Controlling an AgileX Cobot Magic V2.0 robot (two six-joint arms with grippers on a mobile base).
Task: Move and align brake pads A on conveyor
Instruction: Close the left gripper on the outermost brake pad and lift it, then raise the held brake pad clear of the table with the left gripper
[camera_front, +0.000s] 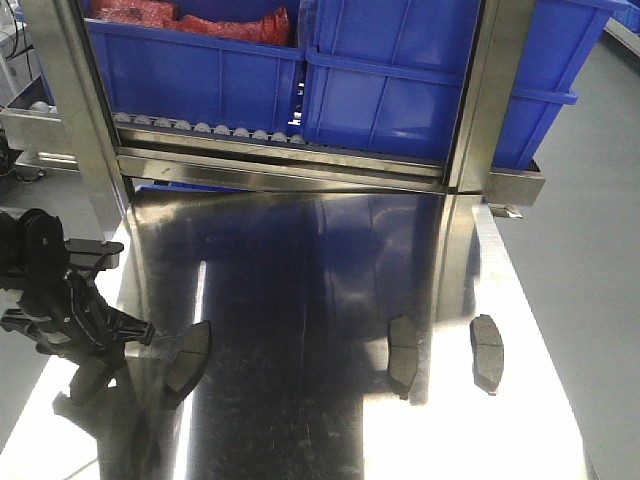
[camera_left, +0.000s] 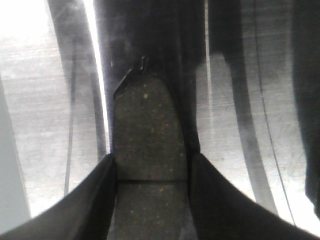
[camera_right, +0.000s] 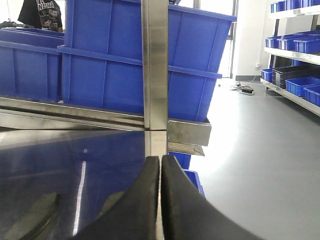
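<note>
Four brake pads A show on the shiny steel conveyor (camera_front: 300, 420) in the front view. One dark pad (camera_front: 188, 352) lies at the left, free, to the right of my left gripper (camera_front: 152, 337), which holds another pad. In the left wrist view the held pad (camera_left: 145, 120) fills the gap between the black fingers (camera_left: 95, 200), and my left gripper (camera_left: 151, 159) is shut on its sides. Two more pads (camera_front: 403, 352) (camera_front: 487, 351) lie side by side at the right. My right gripper (camera_right: 161, 159) is shut with nothing in it.
Blue bins (camera_front: 400, 80) sit on a roller rack behind the conveyor, framed by steel posts (camera_front: 490, 100). One bin holds red parts (camera_front: 230, 25). Grey floor (camera_front: 590, 230) lies beyond the conveyor's right edge, with shelves of blue bins (camera_right: 295, 45) farther off.
</note>
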